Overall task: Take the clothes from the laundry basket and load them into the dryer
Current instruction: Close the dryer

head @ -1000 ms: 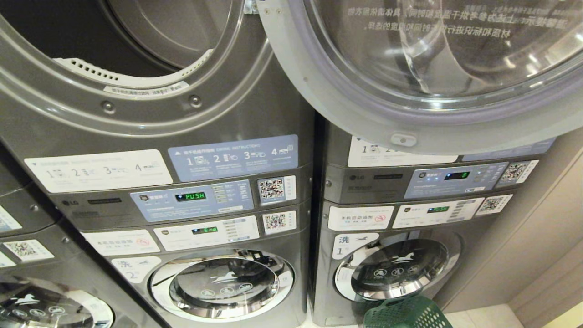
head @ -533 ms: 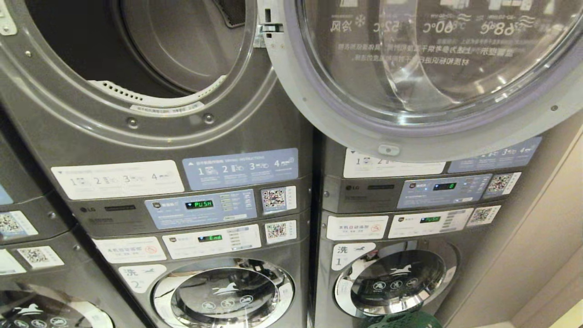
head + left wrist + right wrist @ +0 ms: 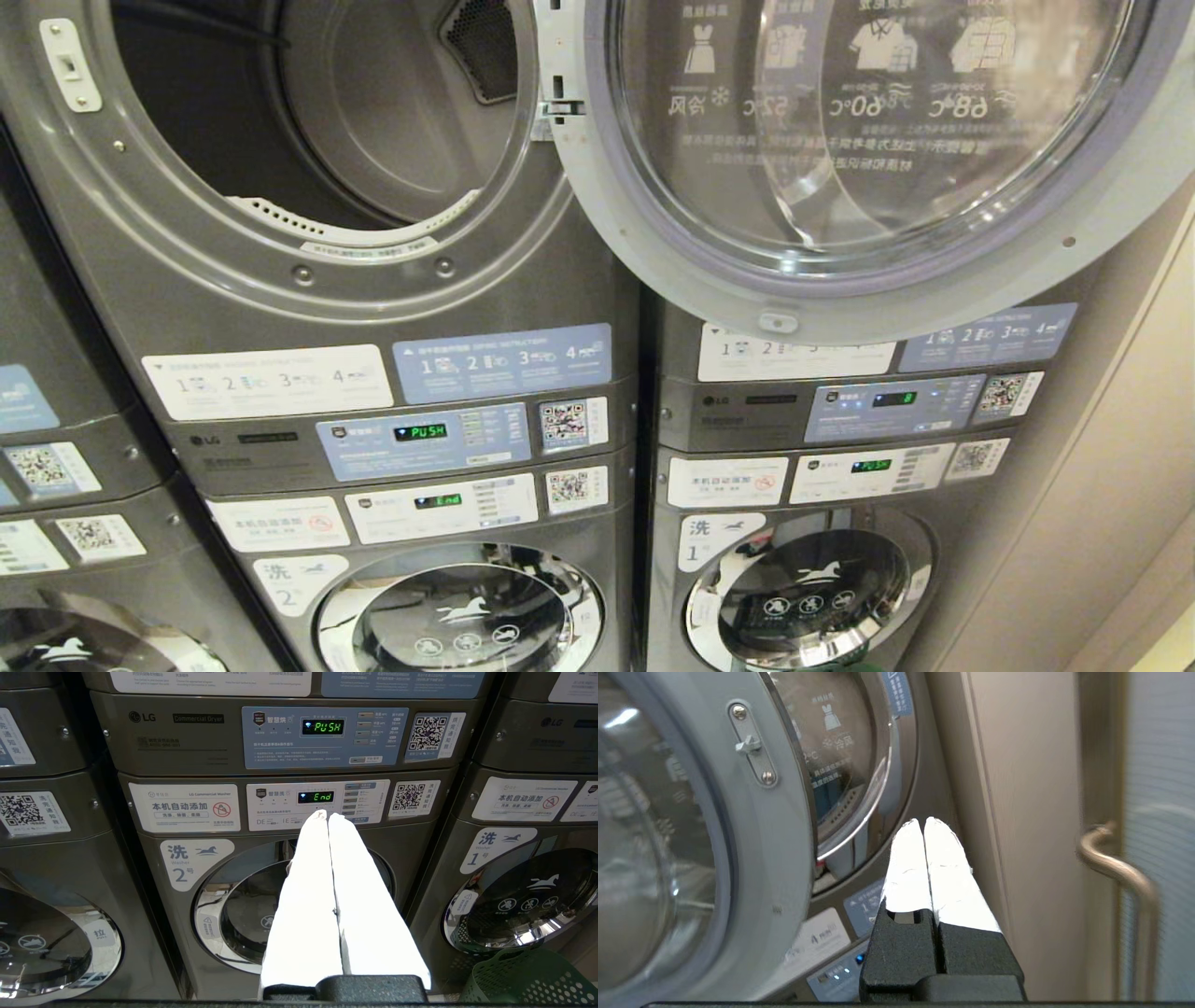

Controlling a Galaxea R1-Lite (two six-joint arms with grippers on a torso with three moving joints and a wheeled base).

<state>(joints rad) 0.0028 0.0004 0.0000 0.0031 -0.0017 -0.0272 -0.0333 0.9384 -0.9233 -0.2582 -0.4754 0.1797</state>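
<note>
Item: stacked grey laundry units, taking the open dryer (image 3: pixel 308 168) as landmark. Its drum stands empty of clothes as far as visible, a perforated white lint guard along the lower lip of the opening. The dryer door (image 3: pixel 840 159), round with a clear window printed with temperature icons, is swung open to the right of the opening and covers the upper part of the neighbouring stack. Directly below the dryer: its control panel (image 3: pixel 425 439) with a green display reading "PUSH"; below that, a washer panel (image 3: pixel 439 504) reading "End", then washer door number 2 (image 3: pixel 457 616) with a chrome ring. Laundry basket (image 3: pixel 528 980): green, latticed, on the floor low and right of the dryer, in front of washer number 1 (image 3: pixel 523 900); its contents cannot be seen. Left gripper (image 3: pixel 323 814): white-wrapped fingers pressed together, empty, pointing at the washer panel below the dryer. Right gripper (image 3: pixel 923 821): fingers likewise closed tip to tip, holding nothing, raised beside the outer edge of the open dryer door, between it and a beige wall (image 3: pixel 1017 812) bearing a metal handle (image 3: pixel 1115 868).
</note>
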